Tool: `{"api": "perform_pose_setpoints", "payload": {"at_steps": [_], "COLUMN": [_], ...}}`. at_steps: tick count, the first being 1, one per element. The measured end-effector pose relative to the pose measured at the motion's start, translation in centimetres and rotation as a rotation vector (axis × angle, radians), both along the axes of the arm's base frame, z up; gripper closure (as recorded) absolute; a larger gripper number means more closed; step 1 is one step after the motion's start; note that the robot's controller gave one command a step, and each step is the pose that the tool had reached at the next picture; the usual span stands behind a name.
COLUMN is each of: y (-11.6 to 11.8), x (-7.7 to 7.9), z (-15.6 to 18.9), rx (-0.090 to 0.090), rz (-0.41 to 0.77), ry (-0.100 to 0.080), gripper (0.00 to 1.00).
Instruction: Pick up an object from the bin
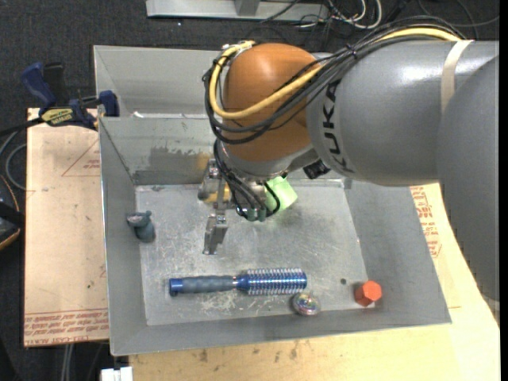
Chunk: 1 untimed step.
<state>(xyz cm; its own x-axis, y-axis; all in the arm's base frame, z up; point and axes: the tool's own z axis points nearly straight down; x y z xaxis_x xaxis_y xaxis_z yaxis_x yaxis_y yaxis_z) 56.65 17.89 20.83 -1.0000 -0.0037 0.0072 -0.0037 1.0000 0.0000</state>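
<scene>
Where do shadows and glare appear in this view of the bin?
In the camera view, a darker patch, perhaps shadow, lies on the back wall of the bin; the scuffed floor by the blue hairbrush shines palely; the orange cover shows a soft sheen.

grey arm [413, 109] with orange cover [266, 86], looped cables [373, 44].

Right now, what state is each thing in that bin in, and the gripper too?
Brush: lying flat along the front, handle left.
Orange piece: resting front right, alone.
Shiny ball: resting beside the brush head.
Grey piece: at left, alone.
Green piece: at the back, partly hidden by the arm.
Gripper: low over bare bin floor behind the brush.
</scene>
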Motion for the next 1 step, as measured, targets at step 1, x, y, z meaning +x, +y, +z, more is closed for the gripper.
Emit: {"api": "perform_pose_setpoints", "payload": {"at_steps": [1], "y": [-7.16], "x": [-5.10], "z": [-7.51], "rx": [-0.003], "rz": [0.076], "ry": [0.004], "gripper": [0.00]}}
